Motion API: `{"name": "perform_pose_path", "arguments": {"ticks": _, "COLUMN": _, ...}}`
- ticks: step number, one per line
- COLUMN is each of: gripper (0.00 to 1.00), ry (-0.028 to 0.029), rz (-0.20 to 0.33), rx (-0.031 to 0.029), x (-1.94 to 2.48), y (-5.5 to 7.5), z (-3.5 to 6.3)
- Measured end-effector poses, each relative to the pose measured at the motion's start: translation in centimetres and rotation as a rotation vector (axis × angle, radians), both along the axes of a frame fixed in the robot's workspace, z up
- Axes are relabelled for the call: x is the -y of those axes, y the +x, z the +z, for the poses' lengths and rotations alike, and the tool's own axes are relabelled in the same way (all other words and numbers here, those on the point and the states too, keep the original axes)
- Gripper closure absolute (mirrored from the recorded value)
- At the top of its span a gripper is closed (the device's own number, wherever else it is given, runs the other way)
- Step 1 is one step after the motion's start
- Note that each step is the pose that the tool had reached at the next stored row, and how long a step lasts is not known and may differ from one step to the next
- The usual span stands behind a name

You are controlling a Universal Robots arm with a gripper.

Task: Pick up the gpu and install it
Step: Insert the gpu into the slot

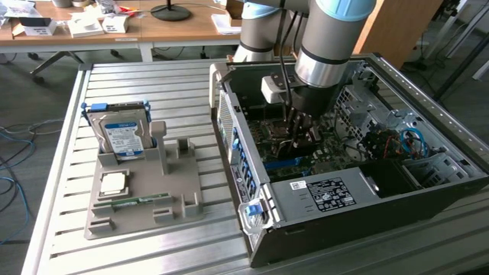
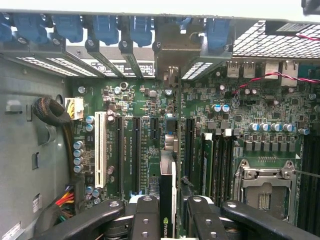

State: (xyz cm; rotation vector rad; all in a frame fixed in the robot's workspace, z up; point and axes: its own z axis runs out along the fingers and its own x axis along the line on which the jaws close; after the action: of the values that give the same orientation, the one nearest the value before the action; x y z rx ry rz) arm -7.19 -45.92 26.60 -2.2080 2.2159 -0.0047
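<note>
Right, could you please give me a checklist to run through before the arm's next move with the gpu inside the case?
1. Grip: the gpu stands edge-on between the fingers of the hand: ok.
2. Orientation: its metal bracket points at the rear slot openings of the case: ok.
3. Alignment with a slot on the motherboard: cannot tell, as the card covers what lies under it.
4. Seating in a slot: cannot tell.
5. Wires: the red wires and the black cable bundle lie off to either side of the card: ok.
</note>
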Motion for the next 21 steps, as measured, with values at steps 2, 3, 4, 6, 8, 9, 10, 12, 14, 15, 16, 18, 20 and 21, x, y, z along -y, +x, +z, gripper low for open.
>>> {"name": "perform_pose_path", "arguments": {"ticks": 2, "gripper": 0.74, "ry": 0.0001, "rz": 0.0, "rx": 0.0001, "x": 0.01, "y": -0.01, "z": -0.07}}
{"name": "perform_pose_path", "arguments": {"ticks": 3, "gripper": 0.74, "ry": -0.0002, "rz": 0.0, "rx": 0.0, "x": 0.01, "y": -0.01, "z": -0.08}}
{"name": "perform_pose_path", "arguments": {"ticks": 4, "gripper": 0.74, "ry": -0.0002, "rz": 0.0, "rx": -0.0001, "x": 0.0, "y": -0.01, "z": -0.09}}
{"name": "perform_pose_path", "arguments": {"ticks": 6, "gripper": 0.74, "ry": -0.0001, "rz": 0.0, "rx": 0.0, "x": 0.0, "y": -0.01, "z": -0.1}}
{"name": "perform_pose_path", "arguments": {"ticks": 8, "gripper": 0.74, "ry": 0.0002, "rz": 0.0, "rx": 0.0002, "x": 0.0, "y": -0.01, "z": -0.15}}
{"name": "perform_pose_path", "arguments": {"ticks": 9, "gripper": 0.74, "ry": 0.0004, "rz": 0.0, "rx": 0.0002, "x": -0.01, "y": -0.01, "z": -0.24}}
{"name": "perform_pose_path", "arguments": {"ticks": 10, "gripper": 0.74, "ry": 0.0002, "rz": 0.0, "rx": 0.0001, "x": 0.0, "y": -0.01, "z": -0.29}}
{"name": "perform_pose_path", "arguments": {"ticks": 12, "gripper": 0.74, "ry": -0.0002, "rz": -0.001, "rx": -0.0001, "x": 0.0, "y": -0.01, "z": -0.32}}
{"name": "perform_pose_path", "arguments": {"ticks": 14, "gripper": 0.74, "ry": 0.0002, "rz": -0.002, "rx": 0.0001, "x": 0.0, "y": -0.01, "z": -0.43}}
{"name": "perform_pose_path", "arguments": {"ticks": 15, "gripper": 0.74, "ry": 0.0001, "rz": -0.003, "rx": 0.0, "x": 0.0, "y": -0.01, "z": -0.48}}
{"name": "perform_pose_path", "arguments": {"ticks": 16, "gripper": 0.74, "ry": 0.0, "rz": -0.005, "rx": 0.0, "x": 0.0, "y": -0.01, "z": -0.55}}
{"name": "perform_pose_path", "arguments": {"ticks": 18, "gripper": 0.74, "ry": -0.0001, "rz": -0.007, "rx": 0.0, "x": 0.0, "y": -0.01, "z": -0.66}}
{"name": "perform_pose_path", "arguments": {"ticks": 20, "gripper": 0.74, "ry": 0.0, "rz": -0.01, "rx": 0.0, "x": 0.0, "y": -0.01, "z": -0.79}}
{"name": "perform_pose_path", "arguments": {"ticks": 21, "gripper": 0.74, "ry": -0.0003, "rz": -0.011, "rx": -0.0001, "x": 0.0, "y": -0.01, "z": -0.81}}
